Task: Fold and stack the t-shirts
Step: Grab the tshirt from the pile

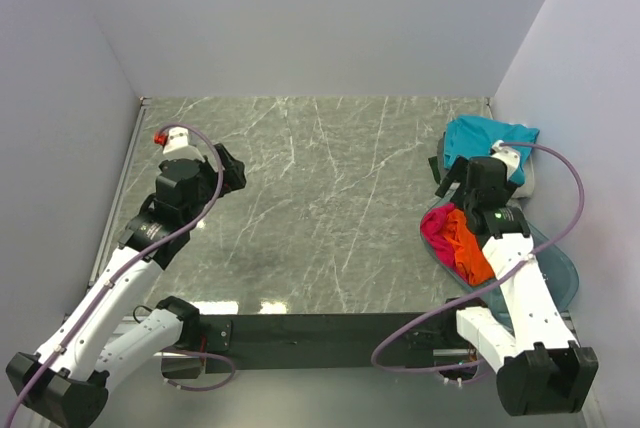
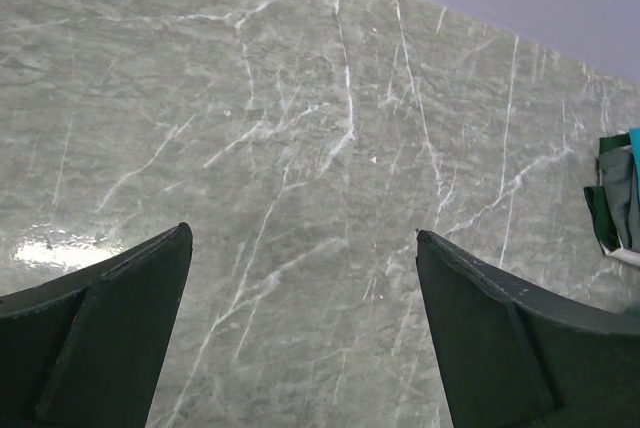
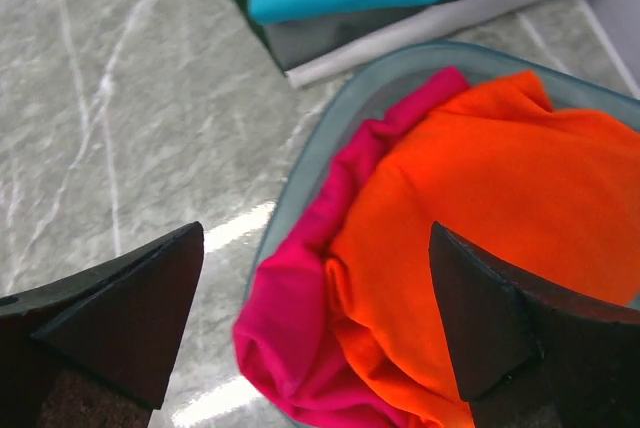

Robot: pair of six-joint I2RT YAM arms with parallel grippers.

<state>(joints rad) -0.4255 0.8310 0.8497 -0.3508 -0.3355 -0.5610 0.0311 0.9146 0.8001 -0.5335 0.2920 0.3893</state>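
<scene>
A crumpled orange t-shirt (image 3: 500, 188) and a magenta-pink t-shirt (image 3: 300, 308) lie in the clear bluish tub (image 3: 320, 148) at the right; both show from above (image 1: 470, 248) (image 1: 437, 226). A folded stack stands behind the tub, with a teal t-shirt (image 1: 485, 138) on top, a dark layer and a pale whitish t-shirt (image 3: 440, 23) under it. My right gripper (image 3: 315, 333) is open and empty, hovering over the pink and orange shirts. My left gripper (image 2: 300, 238) is open and empty above bare marble at the left (image 1: 232, 170).
The grey marble table (image 1: 320, 208) has white walls on three sides. The tub (image 1: 560, 278) sits against the right wall by my right arm. The folded stack's edge shows at the far right of the left wrist view (image 2: 615, 198).
</scene>
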